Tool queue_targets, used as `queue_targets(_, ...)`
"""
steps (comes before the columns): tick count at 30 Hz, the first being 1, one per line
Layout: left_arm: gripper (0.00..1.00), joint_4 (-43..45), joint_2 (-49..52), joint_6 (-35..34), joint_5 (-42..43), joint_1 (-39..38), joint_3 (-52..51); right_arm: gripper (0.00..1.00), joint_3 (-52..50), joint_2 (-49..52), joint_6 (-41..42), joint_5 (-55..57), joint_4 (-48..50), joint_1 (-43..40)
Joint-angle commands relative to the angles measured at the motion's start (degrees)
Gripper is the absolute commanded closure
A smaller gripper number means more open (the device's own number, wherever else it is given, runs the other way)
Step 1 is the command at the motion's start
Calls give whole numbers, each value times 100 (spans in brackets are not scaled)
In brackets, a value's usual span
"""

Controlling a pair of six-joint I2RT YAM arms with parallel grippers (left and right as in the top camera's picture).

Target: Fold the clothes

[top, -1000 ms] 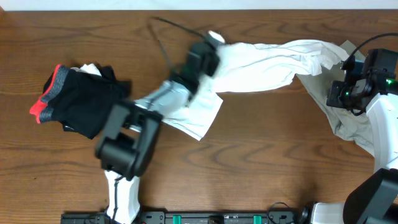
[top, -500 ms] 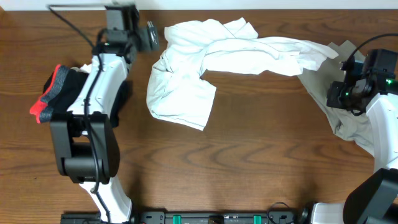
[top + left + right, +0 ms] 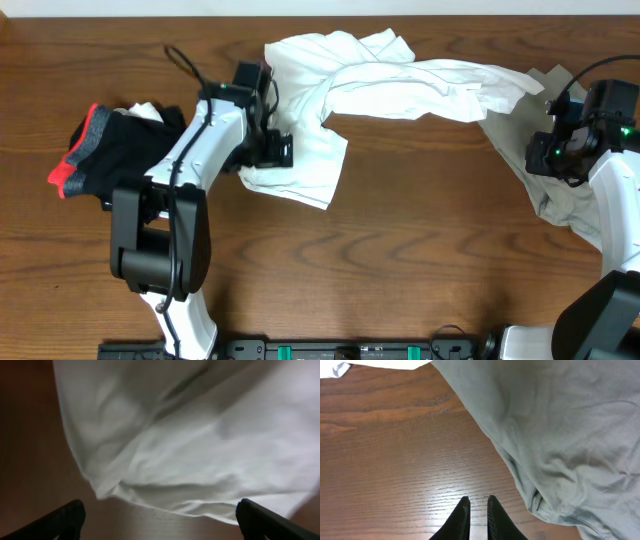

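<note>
The clothes, a white T-shirt (image 3: 400, 85), lie crumpled and stretched across the far side of the table, with a wider flap (image 3: 310, 170) at the left end. No lettering shows. My left gripper (image 3: 272, 150) is over that flap's left edge. In the left wrist view it (image 3: 160, 507) stands wide open, the shirt's (image 3: 190, 445) hem lying just beyond its fingertips (image 3: 70, 517) with nothing between them. My right gripper (image 3: 550, 155) is at the shirt's right end. In the right wrist view it (image 3: 477, 500) is open by only a slit, empty over bare wood.
A black garment with red and grey trim (image 3: 120, 160) lies bunched at the left, beside my left arm. A pale grey cloth (image 3: 560, 435) (image 3: 560, 215) lies right of my right gripper and runs under the right arm. The table's far edge (image 3: 320, 12) is close behind the shirt.
My left gripper let go of the shirt, swung out to the far left, then came back open onto the left flap. The shirt has settled flatter. My right jaws have parted a little.
</note>
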Motion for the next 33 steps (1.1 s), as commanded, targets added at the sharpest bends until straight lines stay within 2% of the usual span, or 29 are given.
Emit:
queue_targets(1, 2, 85, 31, -863, -151, 33, -481, 88, -2, 15, 20, 15, -31, 20)
queue_targets(5, 2, 619, 31, -1287, -146, 28, -896, 88, -2, 15, 20, 15, -37, 17)
queue_targets(11, 1, 1786, 31, -1292, 127, 26, -1294, 89, -2, 15, 20, 13, -66, 20)
queue_targets(12, 7, 1871, 31, -1344, 136, 26, -1322, 89, -2, 15, 20, 13, -66, 20)
queue_targets(14, 38, 1882, 31, -1412, 210, 26, -1329, 89, -2, 15, 20, 15, -66, 17)
queue_targets(18, 92, 1884, 28, -1410, 723, 26, -1329, 89, -2, 15, 20, 17, -39, 17)
queue_targets(22, 94, 1718, -87, -1163, 1237, 39, -1322, 89, -28, 31, 17, 74, 81, 17)
queue_targets(25, 94, 1316, -481, -918, 1287, 61, -1285, 89, -101, 118, 20, 149, 229, 17)
queue_targets(33, 94, 188, -2498, -649, 1283, 323, -1250, 89, -157, 1036, 20, 164, 553, 20)
